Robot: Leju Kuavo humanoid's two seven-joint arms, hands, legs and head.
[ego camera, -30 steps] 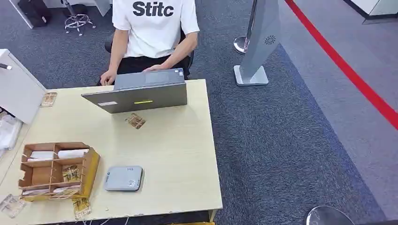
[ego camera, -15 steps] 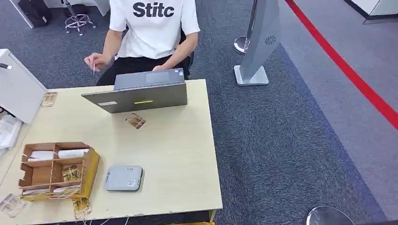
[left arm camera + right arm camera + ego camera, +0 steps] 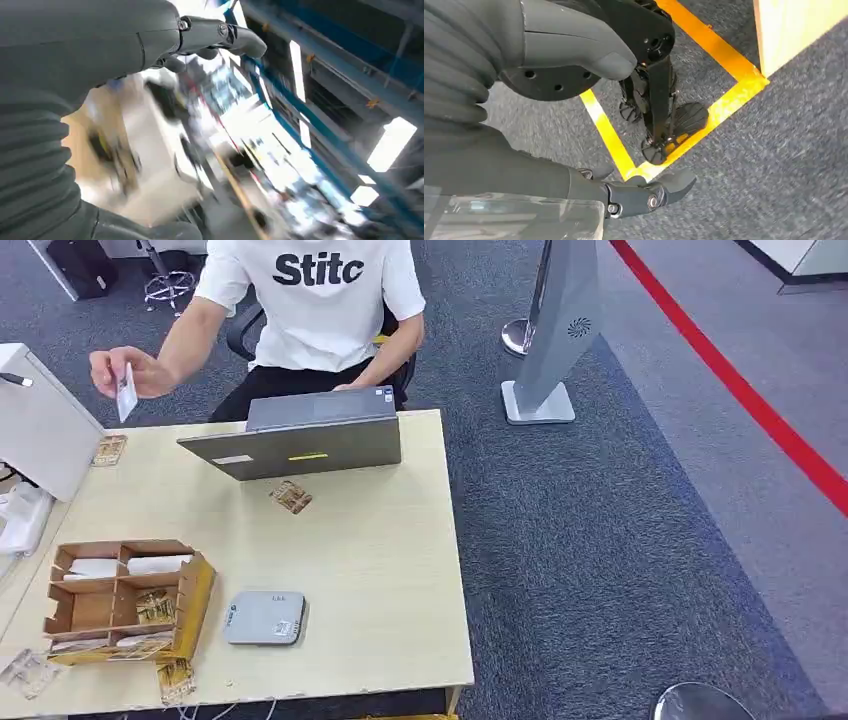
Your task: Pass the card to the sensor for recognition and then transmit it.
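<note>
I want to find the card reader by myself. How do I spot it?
Look at the pale wooden table, near its front edge. Right beside the brown cardboard sorting box lies a flat grey rounded-corner sensor pad. Unlike the large grey laptop at the far edge, it is small and has no lid.

Head view: high, looking forward and down over the surface (image 3: 380, 570). Left wrist view: close behind left robot hand (image 3: 150, 40), blurred, facing ceiling lights. Right wrist view: close behind right robot hand (image 3: 574, 125), facing the floor (image 3: 774, 150) by a corner of the surface.
</note>
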